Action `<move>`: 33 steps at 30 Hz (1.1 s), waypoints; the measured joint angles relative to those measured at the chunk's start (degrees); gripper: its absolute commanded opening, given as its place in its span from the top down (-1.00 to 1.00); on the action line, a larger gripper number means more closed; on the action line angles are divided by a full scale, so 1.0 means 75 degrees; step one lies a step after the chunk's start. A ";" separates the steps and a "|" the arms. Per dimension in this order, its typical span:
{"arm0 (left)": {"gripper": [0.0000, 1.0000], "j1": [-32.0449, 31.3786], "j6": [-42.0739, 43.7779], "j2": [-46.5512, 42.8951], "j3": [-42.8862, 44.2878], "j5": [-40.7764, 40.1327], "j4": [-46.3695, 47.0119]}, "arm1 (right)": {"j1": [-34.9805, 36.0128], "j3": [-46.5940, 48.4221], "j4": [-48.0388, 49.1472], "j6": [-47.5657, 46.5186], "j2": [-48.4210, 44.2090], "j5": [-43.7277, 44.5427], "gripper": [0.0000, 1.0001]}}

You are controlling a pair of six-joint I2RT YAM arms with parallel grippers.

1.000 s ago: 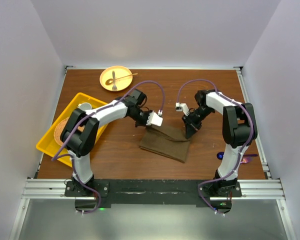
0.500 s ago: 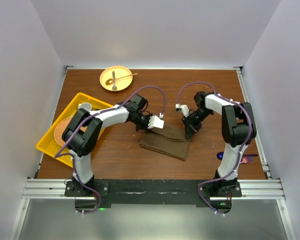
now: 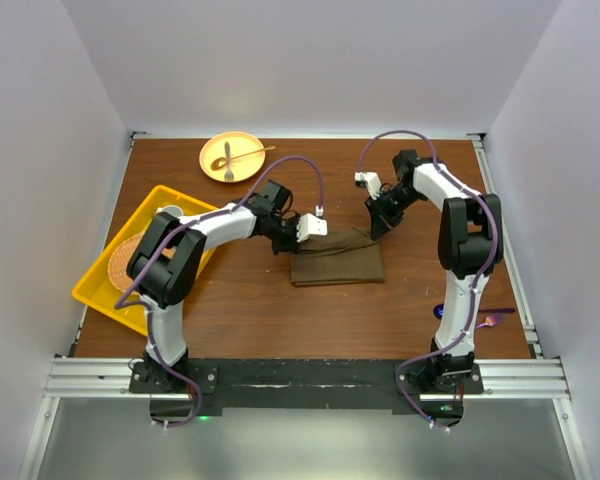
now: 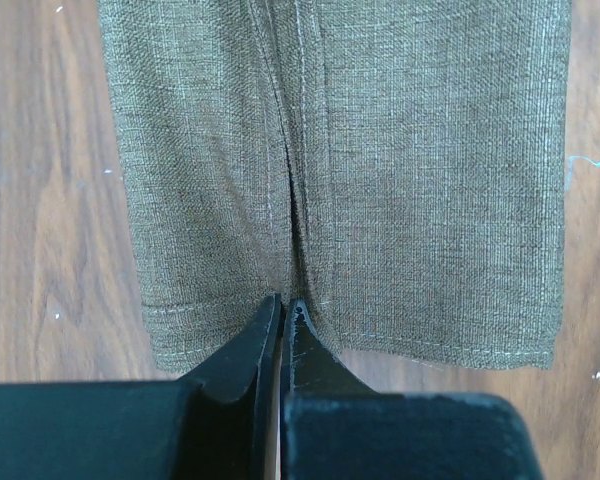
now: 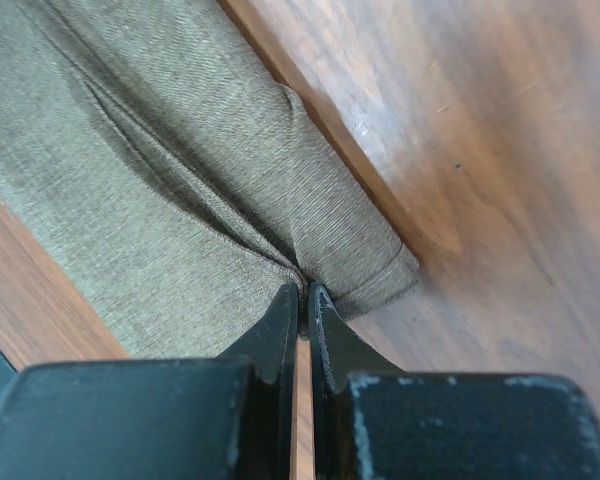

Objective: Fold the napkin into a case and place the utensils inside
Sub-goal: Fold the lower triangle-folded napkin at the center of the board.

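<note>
The olive-brown napkin (image 3: 337, 260) lies folded into a flat rectangle mid-table. My left gripper (image 3: 292, 240) is shut on its far left edge; in the left wrist view the gripper (image 4: 283, 300) pinches a ridge of the napkin (image 4: 400, 180). My right gripper (image 3: 378, 228) is shut on its far right corner; the right wrist view shows the gripper (image 5: 304, 288) pinching the bunched napkin (image 5: 180, 190). Two slim utensils (image 3: 236, 156) lie on a round yellow plate (image 3: 212, 166) at the back left. A glossy blue utensil (image 3: 441, 312) shows partly behind the right arm.
A yellow tray (image 3: 105, 292) sits at the left edge with a round woven mat (image 3: 120, 262) and a white cup (image 3: 168, 212) in it. A small pink-purple item (image 3: 496, 320) lies near the right front edge.
My right gripper moved toward the far side of the table with the napkin in it. The napkin went from lying slanted to lying square with the table edge, farther back.
</note>
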 measured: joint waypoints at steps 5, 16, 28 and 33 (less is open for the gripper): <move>1.00 0.0035 -0.0353 0.0055 0.0076 -0.0058 -0.0012 | 0.0020 0.0108 -0.0309 -0.0073 -0.0187 -0.0128 1.00; 1.00 0.0076 -0.0769 0.0143 0.0187 -0.0070 -0.0073 | 0.0399 -0.1848 0.0230 0.0087 -0.0889 -0.0003 1.00; 0.48 0.0571 -0.0618 -0.0041 0.0117 0.0565 -0.0187 | 0.0376 -0.1673 0.0163 0.0659 -0.0624 -0.0058 1.00; 0.37 0.1172 -0.0125 -0.0574 0.0111 0.1040 -0.0425 | 0.0396 -0.1212 -0.0280 0.0597 -0.0286 0.0015 1.00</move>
